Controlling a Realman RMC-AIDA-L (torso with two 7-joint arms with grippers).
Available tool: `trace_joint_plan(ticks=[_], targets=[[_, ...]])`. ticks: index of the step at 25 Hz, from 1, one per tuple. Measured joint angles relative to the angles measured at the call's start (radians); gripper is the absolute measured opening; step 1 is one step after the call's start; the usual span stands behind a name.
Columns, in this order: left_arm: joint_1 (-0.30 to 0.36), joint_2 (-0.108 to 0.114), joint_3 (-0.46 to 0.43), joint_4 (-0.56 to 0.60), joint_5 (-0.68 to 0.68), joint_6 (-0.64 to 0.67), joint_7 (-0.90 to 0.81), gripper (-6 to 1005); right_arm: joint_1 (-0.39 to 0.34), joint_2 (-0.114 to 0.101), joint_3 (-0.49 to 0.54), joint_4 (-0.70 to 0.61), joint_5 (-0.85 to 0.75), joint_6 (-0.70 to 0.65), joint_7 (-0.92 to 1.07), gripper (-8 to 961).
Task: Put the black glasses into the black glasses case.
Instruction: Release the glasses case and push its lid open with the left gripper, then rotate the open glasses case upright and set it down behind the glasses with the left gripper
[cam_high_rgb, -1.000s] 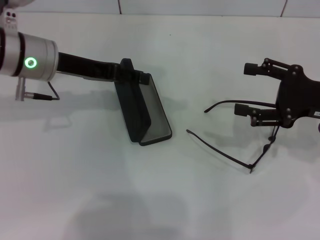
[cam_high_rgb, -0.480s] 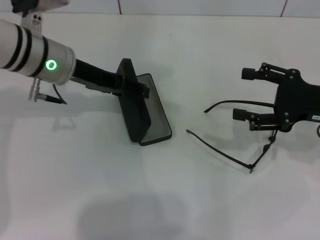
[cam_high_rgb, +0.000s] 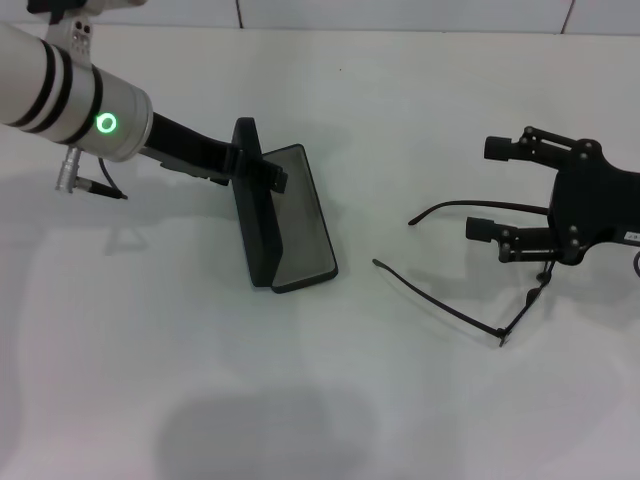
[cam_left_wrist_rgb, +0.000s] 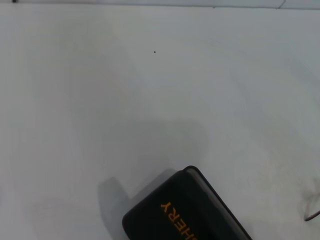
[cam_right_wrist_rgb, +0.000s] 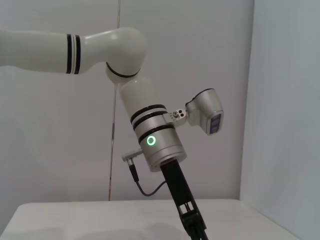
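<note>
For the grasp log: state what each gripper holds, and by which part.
The left gripper clamps the raised lid of the black hard clamshell glasses case. The right gripper is open above the thin black wire-frame glasses, holding nothing.

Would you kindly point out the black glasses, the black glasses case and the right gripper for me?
black glasses (cam_high_rgb: 440, 305), head view, on the nearer temple arm.
black glasses case (cam_high_rgb: 302, 215), head view, on the grey lining of the open half.
right gripper (cam_high_rgb: 484, 189), head view, midway between its two fingertips.
</note>
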Motion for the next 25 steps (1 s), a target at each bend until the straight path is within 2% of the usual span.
trace_joint_plan(ticks=[4,9,13,18,21,25], targets=[[0.003,0.007,0.001,0.002,0.002,0.004,0.002,752,0.002,0.000,0.001,0.000,0.000,0.000,0.000,863],[0.008,0.026,0.002,-0.009,0.003,0.008,0.031,742,0.004,0.000,0.001,0.000,0.000,-0.001,0.000,861],[0.017,0.025,0.005,-0.009,0.004,0.019,0.107,734,0.004,0.000,0.000,0.000,0.000,-0.002,0.000,860],[0.027,0.021,0.013,-0.001,0.005,0.019,0.187,534,0.004,0.000,-0.001,-0.001,0.000,-0.009,0.000,858],[0.027,0.020,0.014,0.012,0.005,0.014,0.228,289,0.000,0.000,-0.006,-0.009,0.000,-0.012,0.000,857],[0.016,0.022,0.014,0.039,0.006,0.012,0.296,215,-0.003,0.001,-0.023,-0.013,-0.026,-0.042,-0.031,856]])
